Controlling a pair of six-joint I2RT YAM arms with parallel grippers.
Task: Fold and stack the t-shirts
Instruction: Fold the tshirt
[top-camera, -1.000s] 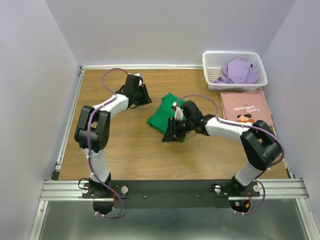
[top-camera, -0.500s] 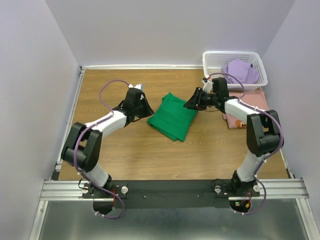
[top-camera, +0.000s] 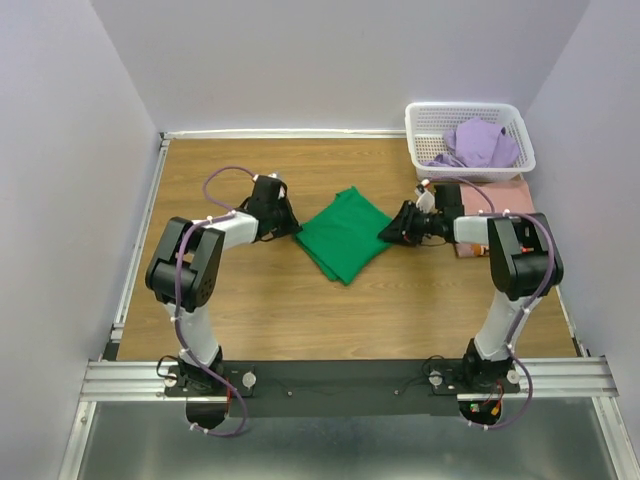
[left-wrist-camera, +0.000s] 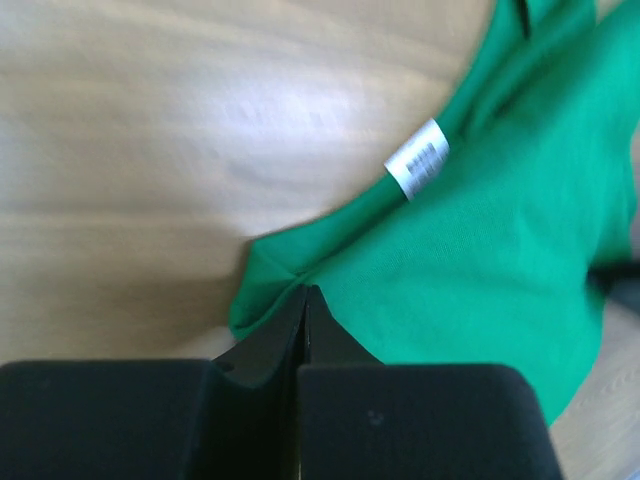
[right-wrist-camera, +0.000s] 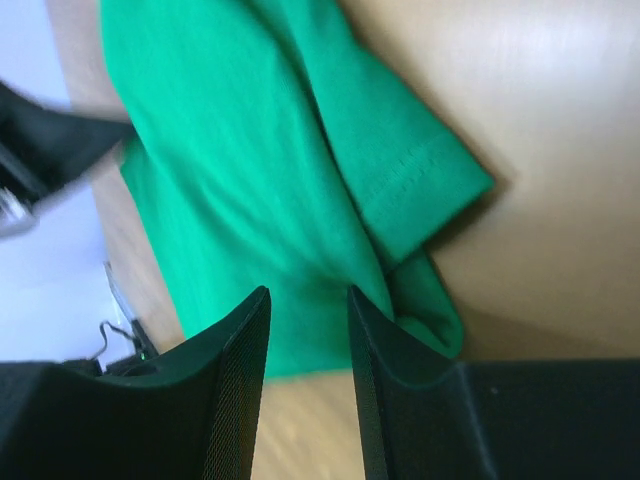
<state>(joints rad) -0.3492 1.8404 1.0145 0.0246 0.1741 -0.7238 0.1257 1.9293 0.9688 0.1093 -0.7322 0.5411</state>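
On the tabletop, with left fingers pinching the green t-shirt, we move the half-open right fingers opposite.

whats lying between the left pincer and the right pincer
The green t-shirt fills the stretch from the left pincer to the right pincer; the top view shows it.

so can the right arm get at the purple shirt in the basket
Probably yes: the purple shirt lies uncovered in the open-topped basket on that arm's side; the right gripper, open at the green shirt, would have to come over the wall.
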